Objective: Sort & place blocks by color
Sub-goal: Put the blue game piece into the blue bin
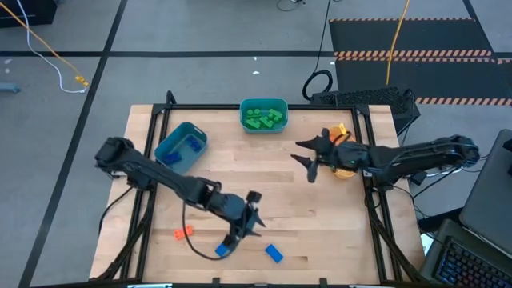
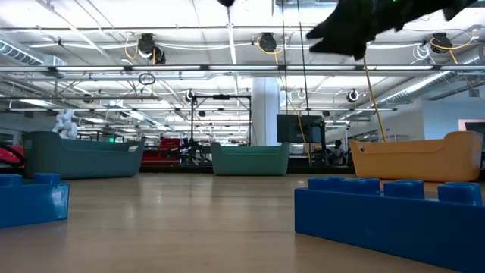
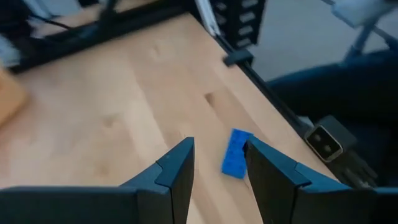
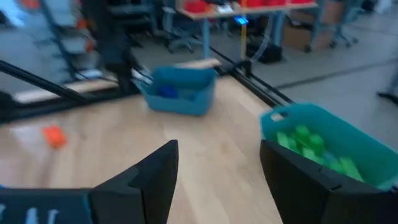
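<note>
Blocks mid-sort on pale wooden surface

Left hand raised near front edge, fingers apart, empty, above small blue studded plastic brick. Second blue brick and orange brick loose nearby. Right hand raised beside orange-yellow plastic bin, fingers apart, empty. Green bricks in teal bin; blue ones in blue bin.

Even overhead light from rows of ceiling lamps falls on the pale worktop, leaving only faint shadows beneath the arms. Both wrist views are soft with blur; in the low view, the nearest blue block looms large at lower right.
</note>
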Controlling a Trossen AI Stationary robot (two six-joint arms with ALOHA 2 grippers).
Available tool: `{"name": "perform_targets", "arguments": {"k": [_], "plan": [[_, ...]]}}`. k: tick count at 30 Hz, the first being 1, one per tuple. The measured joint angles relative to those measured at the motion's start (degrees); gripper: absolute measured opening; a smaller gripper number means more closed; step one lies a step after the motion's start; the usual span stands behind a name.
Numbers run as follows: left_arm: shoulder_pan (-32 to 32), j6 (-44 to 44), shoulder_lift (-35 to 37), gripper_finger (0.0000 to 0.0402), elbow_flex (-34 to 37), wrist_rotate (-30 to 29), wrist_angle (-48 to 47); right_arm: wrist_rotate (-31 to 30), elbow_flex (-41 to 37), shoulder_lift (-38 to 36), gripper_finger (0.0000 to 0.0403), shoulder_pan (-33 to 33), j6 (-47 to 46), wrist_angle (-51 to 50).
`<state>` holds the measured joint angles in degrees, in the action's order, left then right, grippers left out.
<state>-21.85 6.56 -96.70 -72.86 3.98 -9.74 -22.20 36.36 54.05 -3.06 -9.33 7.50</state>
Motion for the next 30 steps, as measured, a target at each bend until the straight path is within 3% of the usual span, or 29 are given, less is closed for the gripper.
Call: {"name": "perform_targets", "arguments": {"k": [9, 22, 30], "plan": [[-0.1, -0.3, -8.7, 0.0166, -2.8, 5.0, -1.2, 0.0, 0.0, -4.8, 0.022, -9.3, 1.1, 0.2], [-1.1, 2.2, -20.1, 0.0338, -11.1, 5.0, -2.3, -0.3, 0.0, -2.3, 0.022, -16.7, -0.6, 5.3], [-2.4, 5.0, -24.1, 0.0338, -11.5, 4.3, -0.1, -0.3, -0.4, 0.9, 0.022, -17.8, -0.4, 9.2]]}}
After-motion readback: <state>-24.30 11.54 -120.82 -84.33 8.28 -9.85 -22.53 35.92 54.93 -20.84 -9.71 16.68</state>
